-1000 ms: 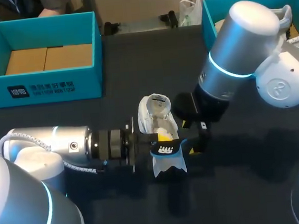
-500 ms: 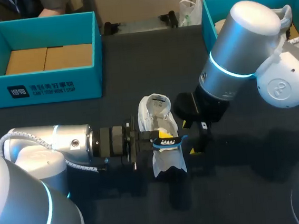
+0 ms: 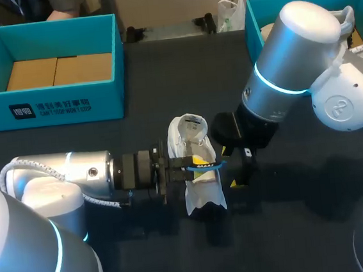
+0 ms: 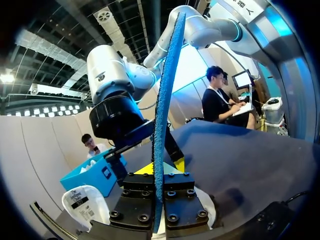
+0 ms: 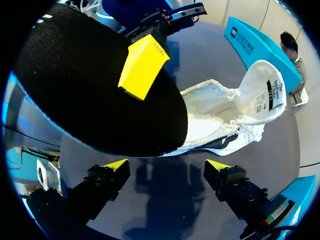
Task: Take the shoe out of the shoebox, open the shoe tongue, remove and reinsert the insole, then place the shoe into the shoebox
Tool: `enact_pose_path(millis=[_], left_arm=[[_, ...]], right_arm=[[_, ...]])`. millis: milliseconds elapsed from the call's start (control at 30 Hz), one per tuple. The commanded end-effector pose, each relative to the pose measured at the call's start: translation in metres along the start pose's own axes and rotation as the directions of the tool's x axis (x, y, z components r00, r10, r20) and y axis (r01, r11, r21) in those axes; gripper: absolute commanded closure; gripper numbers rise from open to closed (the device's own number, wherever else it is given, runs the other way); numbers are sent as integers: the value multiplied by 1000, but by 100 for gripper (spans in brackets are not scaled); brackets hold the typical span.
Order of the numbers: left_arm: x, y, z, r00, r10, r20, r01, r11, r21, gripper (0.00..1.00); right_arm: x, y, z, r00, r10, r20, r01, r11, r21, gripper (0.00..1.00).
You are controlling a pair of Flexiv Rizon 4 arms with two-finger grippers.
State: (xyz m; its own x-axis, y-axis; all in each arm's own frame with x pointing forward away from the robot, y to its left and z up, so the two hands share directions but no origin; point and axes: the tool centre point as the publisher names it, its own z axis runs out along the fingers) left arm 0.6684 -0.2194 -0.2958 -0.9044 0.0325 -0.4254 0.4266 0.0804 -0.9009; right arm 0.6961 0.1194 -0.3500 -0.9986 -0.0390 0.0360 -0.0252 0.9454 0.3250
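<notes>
The white shoe (image 3: pixel 190 138) lies on the dark tabletop (image 3: pixel 162 73) between the two arms, well apart from the empty teal shoebox (image 3: pixel 56 108) at the far left. The left gripper (image 3: pixel 196 168) has its fingers pinched on the insole (image 3: pixel 205 166), just over the shoe's middle. The right gripper (image 3: pixel 233 168) sits just right of the shoe, fingers spread wide, holding nothing.

Whether the insole is coming out or going back in, I cannot tell. Either way the right fingers would do well to pin the shoe so it cannot drag, and for reinsertion the insole should go in flat, not on edge.

The left wrist view shows the insole (image 4: pixel 163 120) edge-on, a thin blue strip clamped from both sides. Only the right wrist view shows its broad black face (image 5: pixel 85 95), a yellow fingertip (image 5: pixel 142 65) against it, and the shoe's raised tongue (image 5: pixel 262 92)
</notes>
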Motion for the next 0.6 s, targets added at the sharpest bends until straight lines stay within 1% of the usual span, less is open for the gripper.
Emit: enact_pose_path(millis=[33, 600], left_arm=[[1, 5, 3, 1000, 1, -4, -1, 1000, -5, 100], [-4, 35, 2, 998, 61, 2, -61, 997, -45, 100]], right_arm=[[1, 0, 1, 1000, -1, 2, 1, 1000, 0, 0], [1, 0, 1, 1000, -1, 2, 1, 1000, 0, 0]])
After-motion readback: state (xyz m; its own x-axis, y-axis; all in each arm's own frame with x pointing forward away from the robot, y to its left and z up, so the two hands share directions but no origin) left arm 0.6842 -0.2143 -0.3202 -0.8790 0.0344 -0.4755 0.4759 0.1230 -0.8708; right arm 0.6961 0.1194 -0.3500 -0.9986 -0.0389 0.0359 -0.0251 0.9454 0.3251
